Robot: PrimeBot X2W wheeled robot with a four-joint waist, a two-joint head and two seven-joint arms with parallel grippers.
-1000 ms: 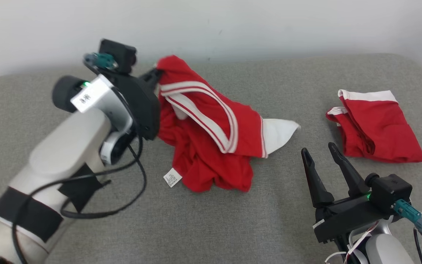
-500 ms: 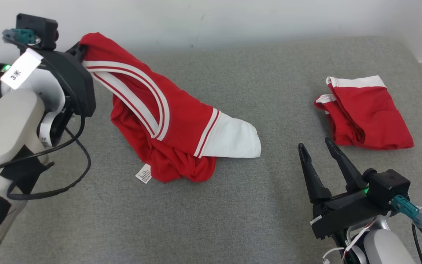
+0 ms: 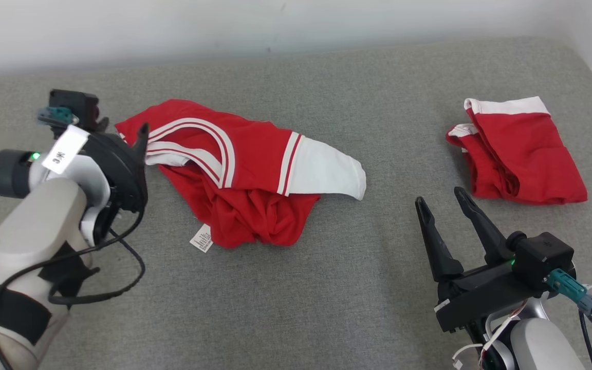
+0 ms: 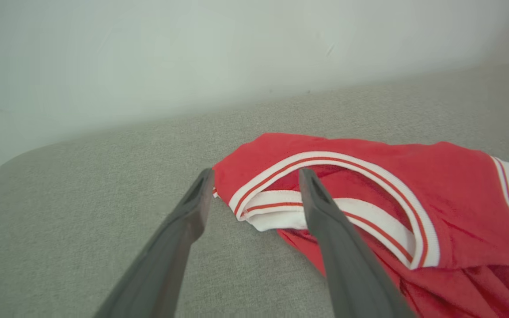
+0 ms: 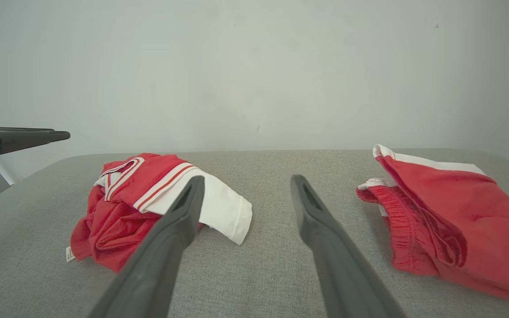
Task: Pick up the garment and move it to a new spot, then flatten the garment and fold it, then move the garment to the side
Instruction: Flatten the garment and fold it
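The garment (image 3: 244, 169) lies crumpled on the cushion (image 3: 327, 288), left of centre, its long axis running left to right from collar to white sleeve. My left gripper (image 4: 255, 176) is the nearer, spread wide at the collar end and gripping nothing. My right gripper (image 3: 440, 198) stands spread and empty, well apart, nearer the sleeve.

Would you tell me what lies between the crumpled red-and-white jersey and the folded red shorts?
In the head view, bare grey fabric surface separates the jersey from the shorts; the open right hand sits nearer the robot.
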